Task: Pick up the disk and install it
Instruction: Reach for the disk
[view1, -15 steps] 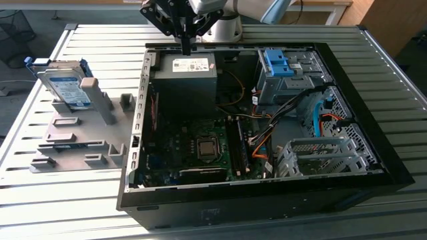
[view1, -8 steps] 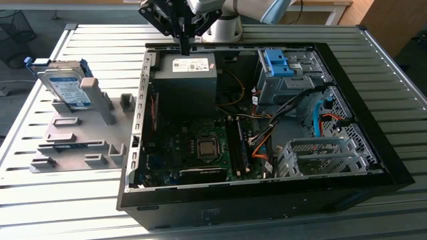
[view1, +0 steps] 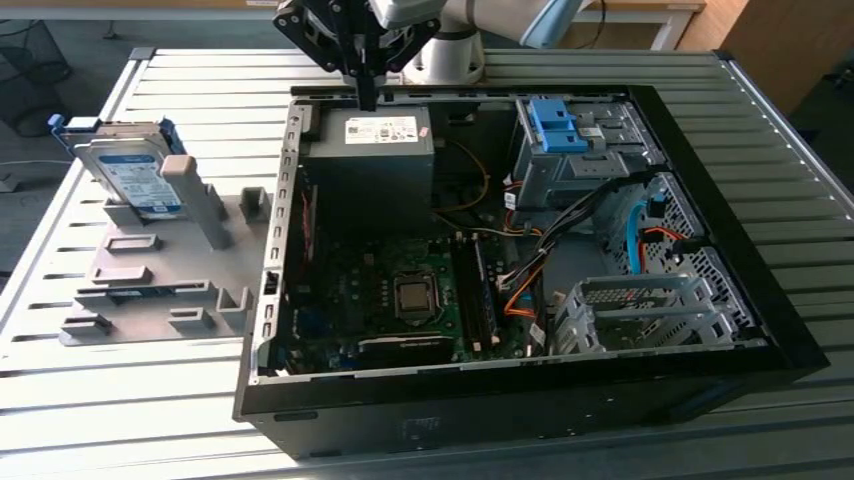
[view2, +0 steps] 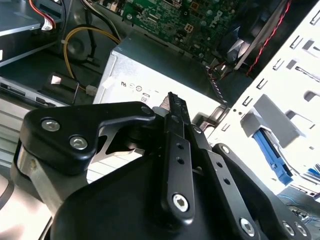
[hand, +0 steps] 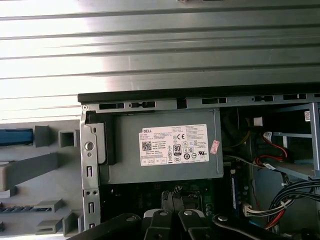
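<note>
Claw (view1: 367, 98) above the power supply (view1: 374, 160), disk (view1: 127, 172) well apart.
Exterior view: the arm points straight down; the disk stands in a grey holder (view1: 160, 275) on the tabletop (view1: 200, 80), at the exterior view's left. Second wrist view: fingers (view2: 176, 125) pressed together, empty. First wrist view: supply's label beneath.

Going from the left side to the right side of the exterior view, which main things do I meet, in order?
disk standing on the table → grey power supply → blue plastic bracket → black side wall of the computer case
</note>
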